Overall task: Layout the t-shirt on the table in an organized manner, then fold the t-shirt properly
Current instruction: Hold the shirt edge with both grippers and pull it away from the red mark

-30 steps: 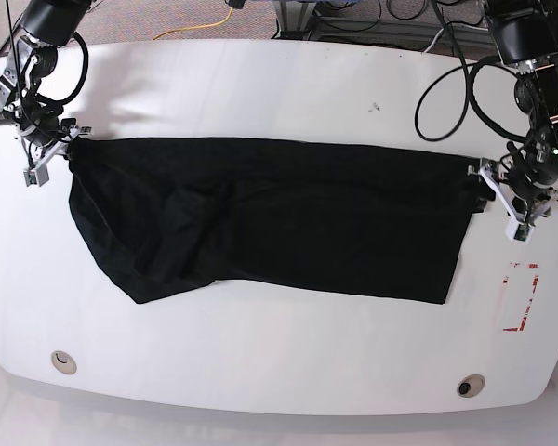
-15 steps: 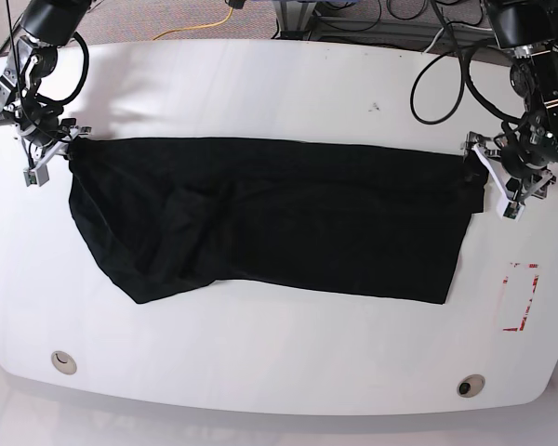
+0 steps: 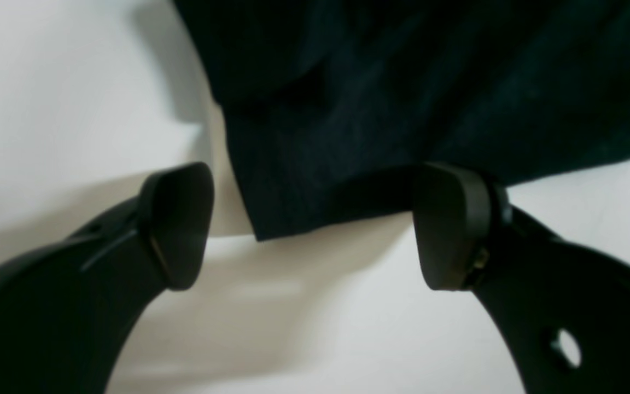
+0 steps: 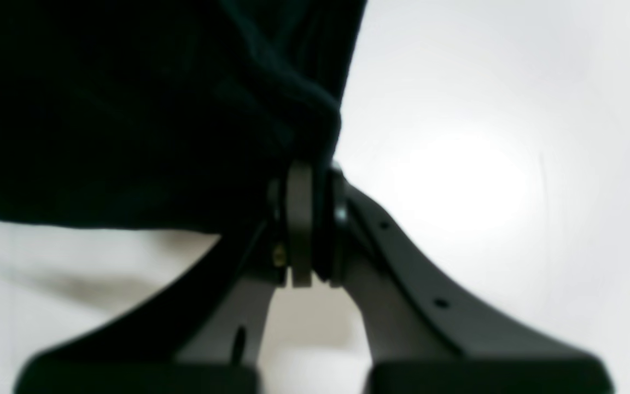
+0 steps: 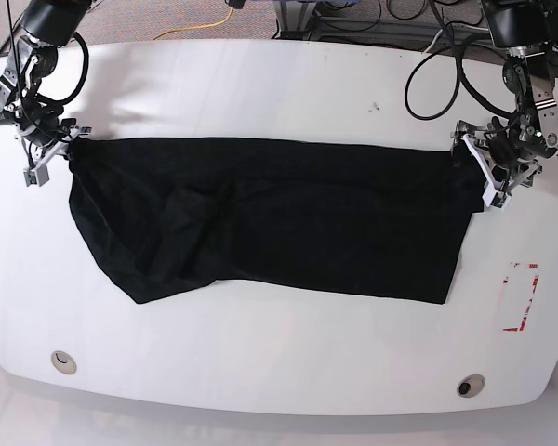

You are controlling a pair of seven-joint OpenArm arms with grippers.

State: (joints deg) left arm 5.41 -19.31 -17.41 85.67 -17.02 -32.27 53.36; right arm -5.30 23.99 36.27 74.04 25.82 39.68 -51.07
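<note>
Pinching one corner of the t-shirt (image 5: 270, 218) in the clamped right gripper (image 4: 307, 180) to anchor it flat, left gripper (image 3: 315, 227) gaping wide beside the opposite corner

The base view looks steeply down from above the bench's (image 5: 288, 84) near edge and takes in its whole white top. Each wrist camera sits just behind its own end effector, facing forward past the fingers at very close range, so much is blurred. All three views share the black t-shirt (image 5: 270, 218): the left wrist its right-hand corner, the right wrist its left-hand one.
</note>
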